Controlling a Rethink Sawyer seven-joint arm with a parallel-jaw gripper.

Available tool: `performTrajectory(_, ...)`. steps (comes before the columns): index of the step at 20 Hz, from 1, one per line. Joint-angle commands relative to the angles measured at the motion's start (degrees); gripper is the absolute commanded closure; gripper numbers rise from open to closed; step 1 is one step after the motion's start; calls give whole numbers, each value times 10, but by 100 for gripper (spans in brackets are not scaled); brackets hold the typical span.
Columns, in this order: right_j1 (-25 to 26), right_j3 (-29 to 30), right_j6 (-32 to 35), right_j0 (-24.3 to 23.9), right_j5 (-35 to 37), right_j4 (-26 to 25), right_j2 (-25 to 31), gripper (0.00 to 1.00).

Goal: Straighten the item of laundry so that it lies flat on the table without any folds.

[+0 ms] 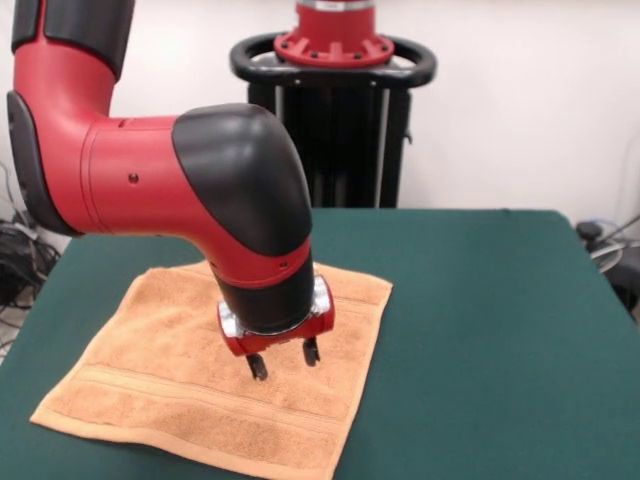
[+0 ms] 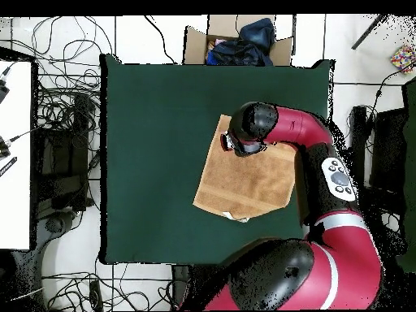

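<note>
orange-tan terry towel (image 1: 180,370) lies on the green felt table (image 1: 500,330), spread out and roughly square in both views. from the front it looks flat, border bands running straight across the near part. overhead shows a small pale bit at the edge nearest the robot base, maybe the tag or a turned-under lip, can't tell which.

gripper (image 1: 284,360) hangs just above the towel's middle-right area, pointing down. the two short black fingers (image 1: 257,367) stand apart with a gap between them, nothing pinched. can't confirm whether the tips touch the cloth; from the front they look just clear of it.

judgement: task looks close to done, at most an edge tidy left.

risks from here:
- if the tips drop and close, terry pile is soft and grabby, they'd pinch a ridge and lift a new fold into a flat towel.
- any sideways move with the tips in contact would drag the cloth on the felt and bunch it, since felt grips from below while the tips pull from above.
- the bulky wrist hides part of the towel in both views, so a wrinkle under it would go unseen.
- safest exit is straight up, fingers kept apart.
</note>
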Motion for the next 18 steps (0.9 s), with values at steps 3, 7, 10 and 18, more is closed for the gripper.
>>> performTrajectory(3,-22,32,-122,12,95,-19,38,0)
performTrajectory(7,-40,50,-119,9,106,-15,39,0)
performTrajectory(10,-22,40,-99,15,64,-30,35,0)
performTrajectory(18,37,19,-39,32,-71,-88,8,0)
